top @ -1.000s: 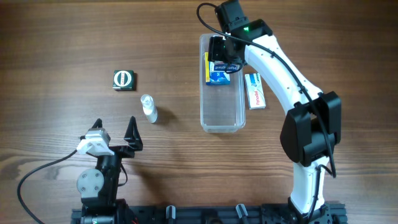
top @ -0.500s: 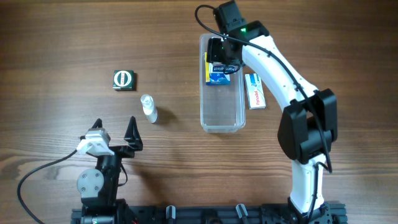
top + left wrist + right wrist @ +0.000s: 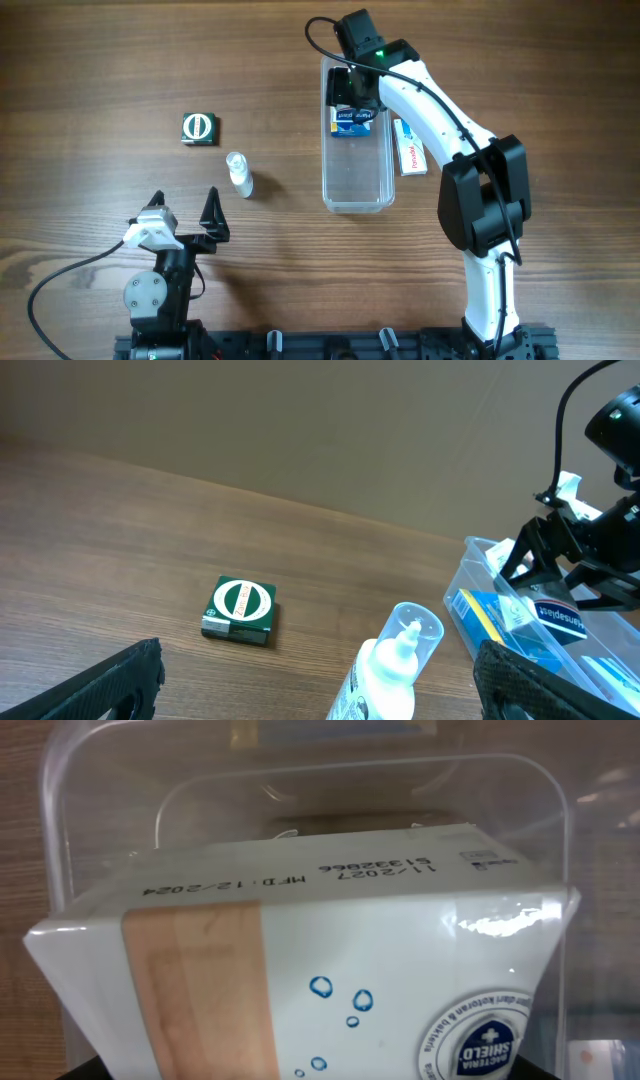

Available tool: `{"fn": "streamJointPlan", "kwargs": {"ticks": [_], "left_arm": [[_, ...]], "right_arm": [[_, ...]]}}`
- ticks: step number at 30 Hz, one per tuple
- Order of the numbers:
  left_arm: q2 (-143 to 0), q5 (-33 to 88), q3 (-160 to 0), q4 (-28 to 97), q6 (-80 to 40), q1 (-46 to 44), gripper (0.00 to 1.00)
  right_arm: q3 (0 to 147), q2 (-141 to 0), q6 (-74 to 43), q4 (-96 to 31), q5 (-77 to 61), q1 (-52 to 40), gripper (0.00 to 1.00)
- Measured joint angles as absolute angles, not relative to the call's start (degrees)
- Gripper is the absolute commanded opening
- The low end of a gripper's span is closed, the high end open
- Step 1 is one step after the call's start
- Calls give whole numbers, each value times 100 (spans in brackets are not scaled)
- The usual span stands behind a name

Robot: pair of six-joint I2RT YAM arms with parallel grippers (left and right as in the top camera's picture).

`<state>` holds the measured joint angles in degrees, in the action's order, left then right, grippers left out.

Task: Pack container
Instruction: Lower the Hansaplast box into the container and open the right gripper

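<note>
Right now my right end effector (image 3: 354, 95) is closed partway on a blue box (image 3: 352, 122), holding it inside the far end of the container (image 3: 356, 175), which lies on the table (image 3: 100, 60). My left end effector (image 3: 186, 200) stands wide open, empty.

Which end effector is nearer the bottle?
Left. The left end effector sits open just short of the bottle; the right end effector is well off, gripping a box in the container.
</note>
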<state>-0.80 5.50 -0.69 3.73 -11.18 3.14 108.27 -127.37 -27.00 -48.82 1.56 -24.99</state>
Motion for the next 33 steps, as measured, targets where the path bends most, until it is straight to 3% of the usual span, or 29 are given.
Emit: {"fn": "streamJointPlan", "kwargs": {"ticks": [33], "left_arm": [[-80,550,-69,373,-1118,314,100]], "right_arm": [[10862,-12717,-2390,-4838,156,-2497,83]]}}
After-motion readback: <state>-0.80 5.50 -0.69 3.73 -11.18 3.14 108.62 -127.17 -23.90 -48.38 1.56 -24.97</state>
